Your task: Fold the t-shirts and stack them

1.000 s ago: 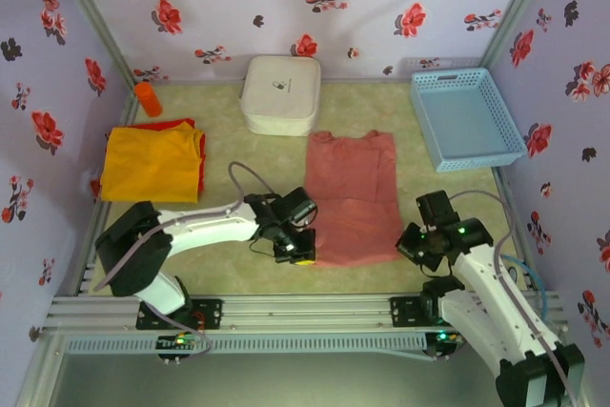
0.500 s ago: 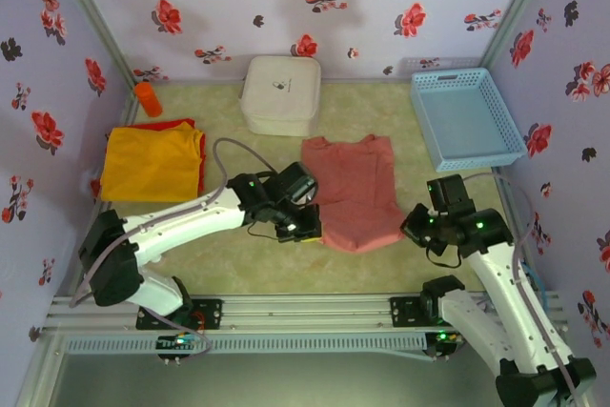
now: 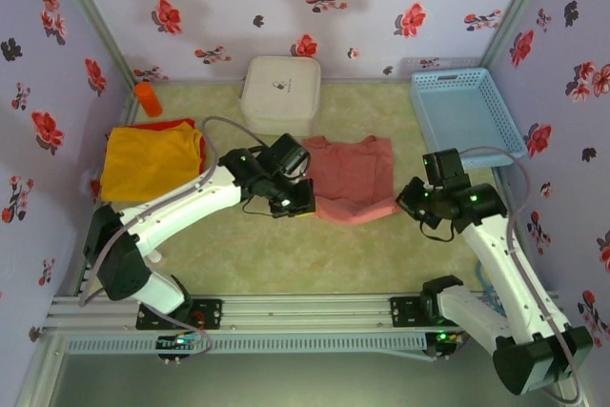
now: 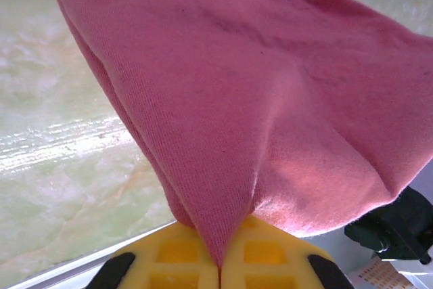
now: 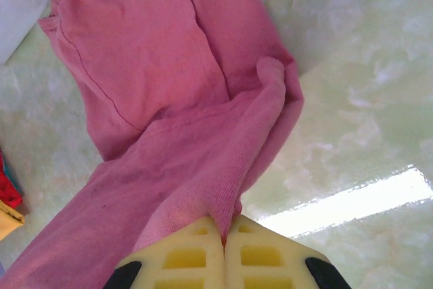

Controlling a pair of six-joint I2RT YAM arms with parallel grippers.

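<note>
Held pink shirt (image 3: pixel 355 176), centre frame, by its near hem — pinched tight between closed left fingers (image 4: pixel 215 270) at its left corner, closed right fingers (image 5: pixel 224 255) at its right.

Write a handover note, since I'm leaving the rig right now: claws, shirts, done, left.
Left claw: shut on the near hem of the pink t-shirt.
Right claw: shut on the same hem, other corner.
Hem lifted off the table; collar end flat by the white box.
Yellow-orange t-shirt lies folded at left on a red t-shirt.
Done: that pile.
Left: finish folding the pink one, stack it there.
</note>
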